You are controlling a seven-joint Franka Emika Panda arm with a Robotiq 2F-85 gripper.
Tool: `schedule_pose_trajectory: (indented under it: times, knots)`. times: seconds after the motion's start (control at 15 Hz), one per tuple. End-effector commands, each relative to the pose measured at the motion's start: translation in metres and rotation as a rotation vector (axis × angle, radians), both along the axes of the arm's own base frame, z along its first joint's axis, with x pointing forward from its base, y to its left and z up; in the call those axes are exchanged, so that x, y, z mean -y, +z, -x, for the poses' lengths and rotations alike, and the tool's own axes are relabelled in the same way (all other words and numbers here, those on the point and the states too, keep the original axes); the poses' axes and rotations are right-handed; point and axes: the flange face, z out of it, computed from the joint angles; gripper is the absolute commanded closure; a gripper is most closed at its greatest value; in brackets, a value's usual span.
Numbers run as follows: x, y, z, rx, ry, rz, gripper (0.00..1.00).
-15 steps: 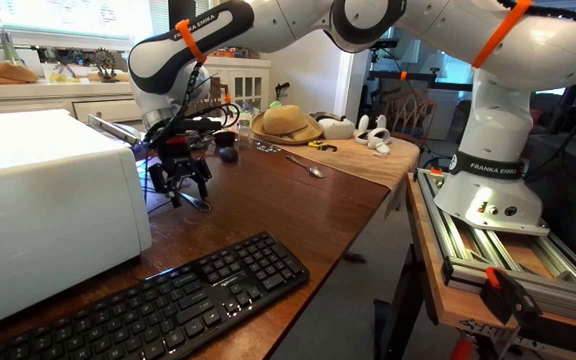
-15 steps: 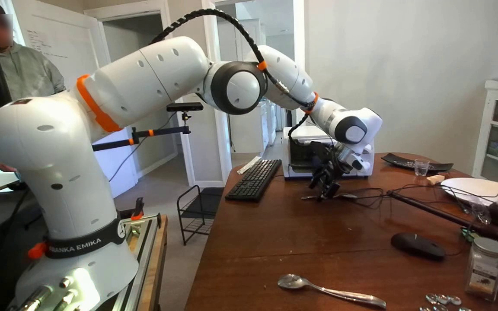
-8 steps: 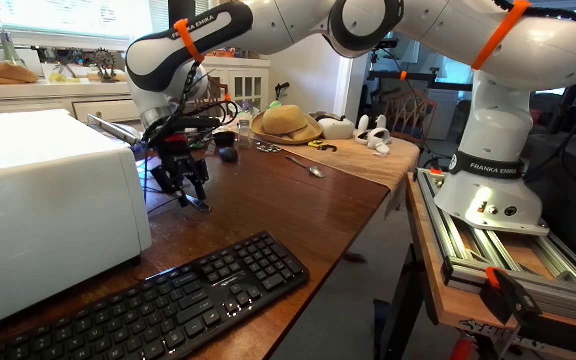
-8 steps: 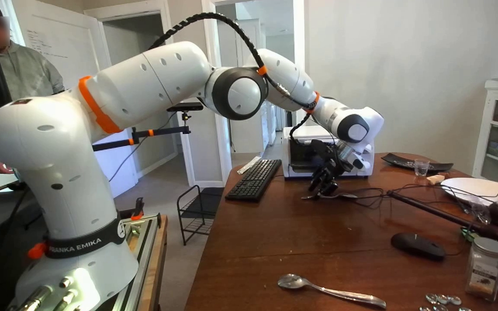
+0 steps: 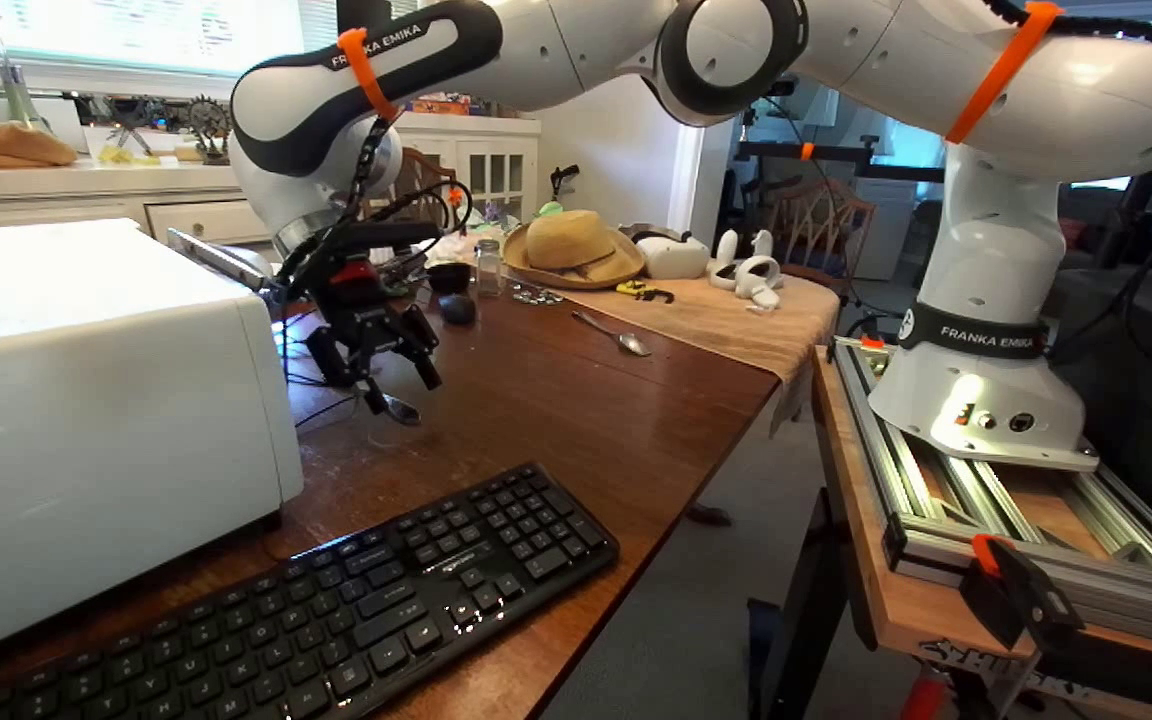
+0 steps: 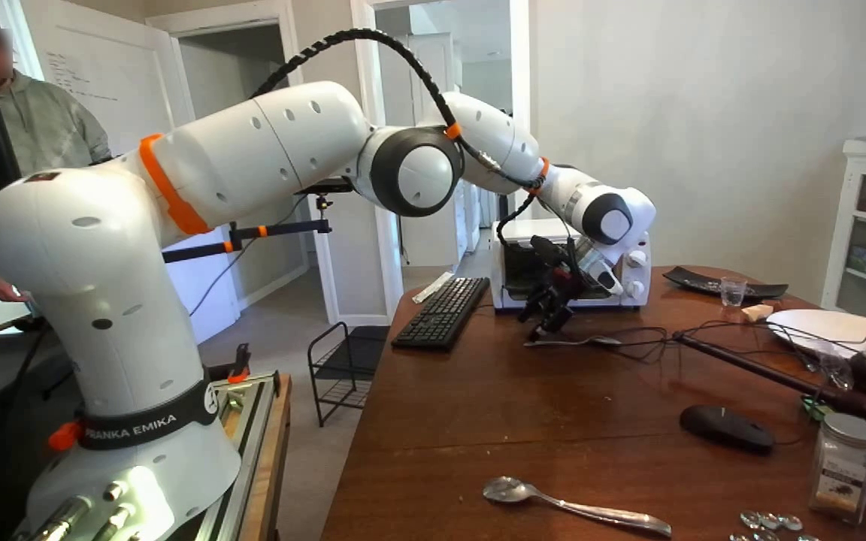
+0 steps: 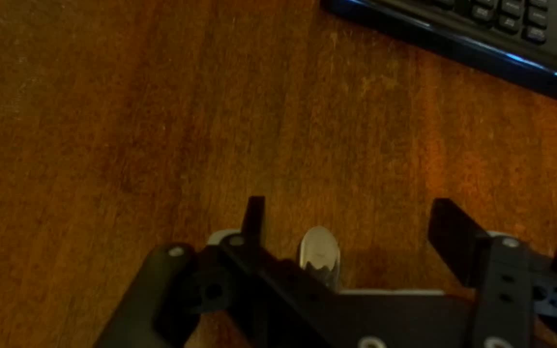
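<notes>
Brown and glossy, the table (image 5: 556, 410) is seen mid-frame in an exterior view. At left a white oven (image 5: 116, 440) is shown, then a keyboard (image 5: 336, 612), lower left. Left of centre, the gripper (image 5: 405, 391) is held spread wide close to a metal utensil (image 5: 403, 409); contact cannot be judged. Just right of centre, a spoon (image 5: 626, 341) is seen.

Jointed, two-fingered gripper (image 7: 348, 206) was black; slim metal utensil (image 7: 319, 249), silver. Wooden tabletop (image 5: 576, 430) showed reddish brown with darker grain streaks. Long rectangular keyboard (image 5: 321, 620) was glossy black, white-lettered; boxy toaster oven (image 5: 116, 450) was white.
</notes>
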Motion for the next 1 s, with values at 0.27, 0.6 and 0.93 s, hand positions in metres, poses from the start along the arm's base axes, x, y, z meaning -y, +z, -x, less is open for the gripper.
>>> schedule_pose_trajectory:
  times: [0.27, 0.6, 0.93]
  knots:
    - [0.007, -0.014, -0.007, -0.001, -0.040, 0.068, 0.16]
    - [0.012, -0.019, -0.012, 0.011, -0.066, 0.090, 0.51]
    - [0.017, -0.024, -0.014, 0.021, -0.077, 0.102, 0.81]
